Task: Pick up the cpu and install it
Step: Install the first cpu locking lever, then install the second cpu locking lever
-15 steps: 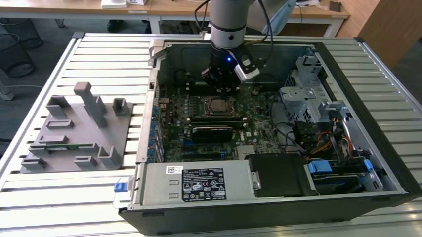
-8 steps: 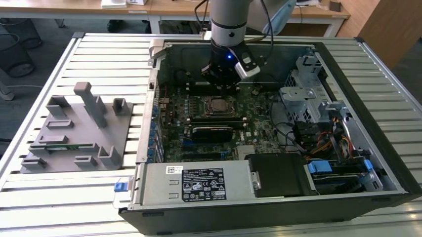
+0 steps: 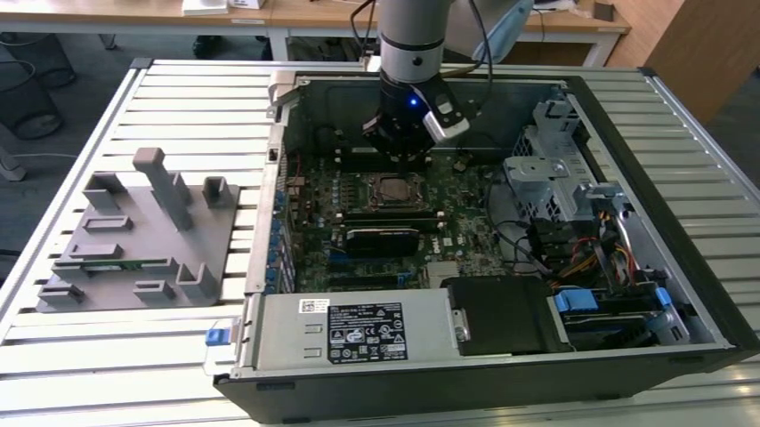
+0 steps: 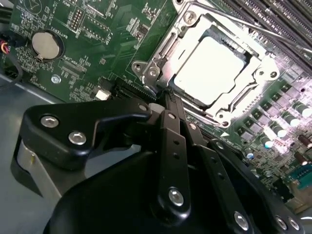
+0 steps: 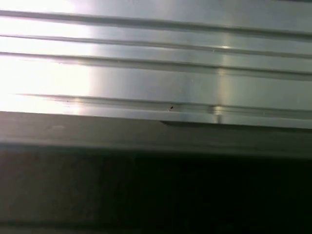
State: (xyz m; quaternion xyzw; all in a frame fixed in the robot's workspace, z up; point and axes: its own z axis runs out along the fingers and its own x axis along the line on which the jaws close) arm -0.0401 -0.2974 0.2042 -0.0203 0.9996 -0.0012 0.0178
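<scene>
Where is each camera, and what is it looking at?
Exterior view: off the arm, looking down at the open computer case on the slatted table; the arm and gripper show above the cpu.
Second wrist view: on the arm, looking past the gripper at the cpu in its socket.
First wrist view: on the arm, facing ridged metal.
Exterior and second wrist views share cpu and gripper.

A black-and-white printed label (image 3: pixel 366 331) covers the top of the grey power supply box (image 3: pixel 297 345) at the front of the open computer case (image 3: pixel 665 116), with a small white sticker (image 3: pixel 312 305) beside it. In the second wrist view, fine white lettering runs across the green circuit board (image 4: pixel 97 29) around the coin battery (image 4: pixel 46 45). None of it can be read.
</scene>
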